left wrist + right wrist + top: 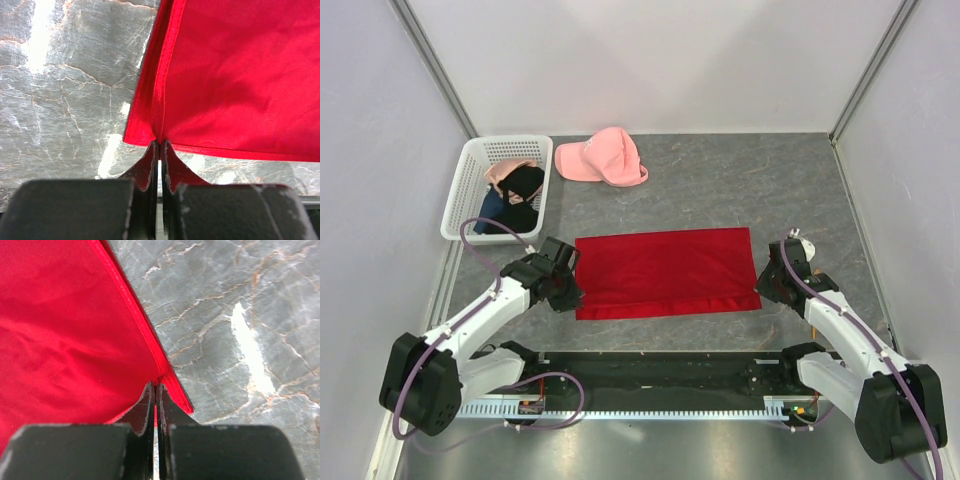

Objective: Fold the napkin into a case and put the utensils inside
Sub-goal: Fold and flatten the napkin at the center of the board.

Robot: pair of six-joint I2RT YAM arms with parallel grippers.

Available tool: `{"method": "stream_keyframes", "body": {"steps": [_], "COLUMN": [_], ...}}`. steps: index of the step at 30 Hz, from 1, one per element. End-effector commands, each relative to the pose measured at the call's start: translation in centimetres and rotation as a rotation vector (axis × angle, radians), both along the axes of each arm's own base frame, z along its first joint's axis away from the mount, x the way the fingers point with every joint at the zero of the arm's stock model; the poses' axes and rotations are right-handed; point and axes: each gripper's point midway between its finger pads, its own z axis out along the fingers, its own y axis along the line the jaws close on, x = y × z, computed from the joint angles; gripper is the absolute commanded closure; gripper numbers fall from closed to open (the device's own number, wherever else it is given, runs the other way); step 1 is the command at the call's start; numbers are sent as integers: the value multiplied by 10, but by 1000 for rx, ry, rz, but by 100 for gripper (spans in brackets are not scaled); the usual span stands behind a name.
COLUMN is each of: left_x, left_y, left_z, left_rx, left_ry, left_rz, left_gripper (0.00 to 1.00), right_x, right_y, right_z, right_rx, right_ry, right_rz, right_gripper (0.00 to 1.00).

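Note:
The red napkin (664, 270) lies on the grey table as a wide folded rectangle, with a layered hem along its near edge. My left gripper (570, 285) is shut on the napkin's near left corner (159, 134). My right gripper (760, 284) is shut on the napkin's near right corner (161, 377). In the left wrist view the napkin (240, 75) spreads up and to the right. In the right wrist view it (65, 335) spreads up and to the left. The utensils are out of view.
A pink cap (603, 158) lies at the back of the table. A white basket (470, 180) at the back left holds black, blue and pink garments. Walls close in on the left, back and right.

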Motion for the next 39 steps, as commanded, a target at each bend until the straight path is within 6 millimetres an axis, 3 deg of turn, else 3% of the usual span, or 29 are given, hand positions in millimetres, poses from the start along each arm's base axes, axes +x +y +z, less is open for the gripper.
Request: {"method": "stream_keyframes", "body": {"steps": [1,8,19,27,33,39], "left_x": [6,-3,-21,-13,-2,14], "left_y": [-5,-10,-5,-9,-11,-8], "left_z": [18,26,-1,-14,-29,-23], "left_rx": [-37,-71,-21,70,140,188], "left_ry": [-45,-50,29,63,94,50], "left_rz": [29,31,26,-4,-1,16], "left_gripper": [98,98,98,98,98,98], "right_x": [5,-4,-20,-23,-13,-8], "right_y": [-9,-8,-12,-8,-11,-14], "right_z": [20,28,-3,-27,-30,-33], "right_rx": [-24,1,-4,8,-14,-48], "right_ry": [-47,-29,62,112,92,102], "right_rz": [-57,-72,-128,-122,-133,-115], "right_gripper": [100,100,100,100,100,100]}}
